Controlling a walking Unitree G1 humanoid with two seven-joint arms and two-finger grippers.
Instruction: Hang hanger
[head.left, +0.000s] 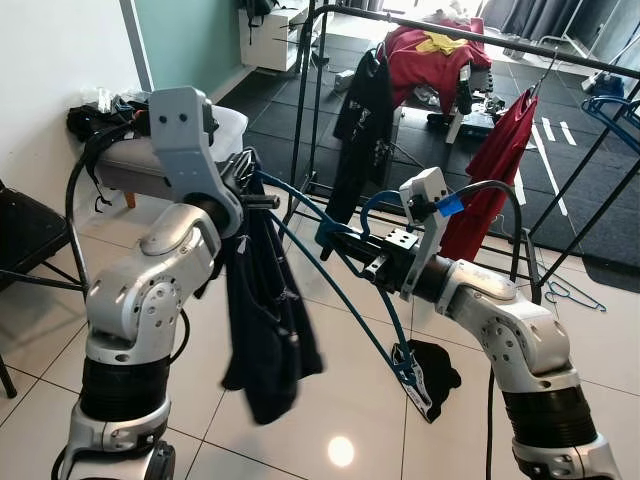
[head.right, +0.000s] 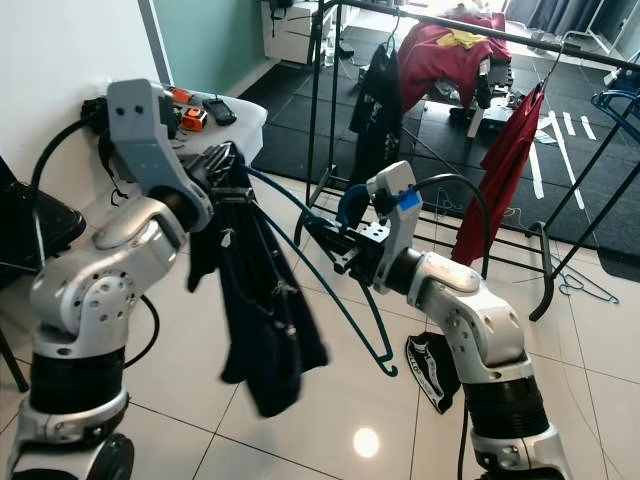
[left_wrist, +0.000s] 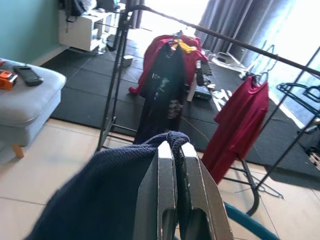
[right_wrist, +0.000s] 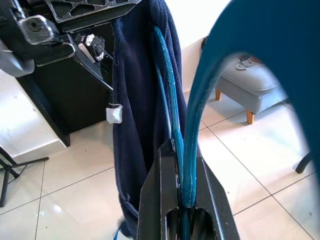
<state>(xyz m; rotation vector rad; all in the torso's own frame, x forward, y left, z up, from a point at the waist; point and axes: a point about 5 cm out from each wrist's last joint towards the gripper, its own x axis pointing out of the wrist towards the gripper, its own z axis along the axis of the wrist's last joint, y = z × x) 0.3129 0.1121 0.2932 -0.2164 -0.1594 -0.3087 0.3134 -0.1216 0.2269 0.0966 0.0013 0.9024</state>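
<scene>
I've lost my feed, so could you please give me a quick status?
Left gripper shut on dark navy knitted garment. Right gripper shut on blue wire hanger, half inside garment. Black metal clothes rack ahead, not reached.

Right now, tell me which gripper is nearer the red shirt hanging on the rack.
Right. The right gripper, shut on the blue hanger, sits just short of the red shirt. The left gripper, shut on the dark garment, is farther to the left.
</scene>
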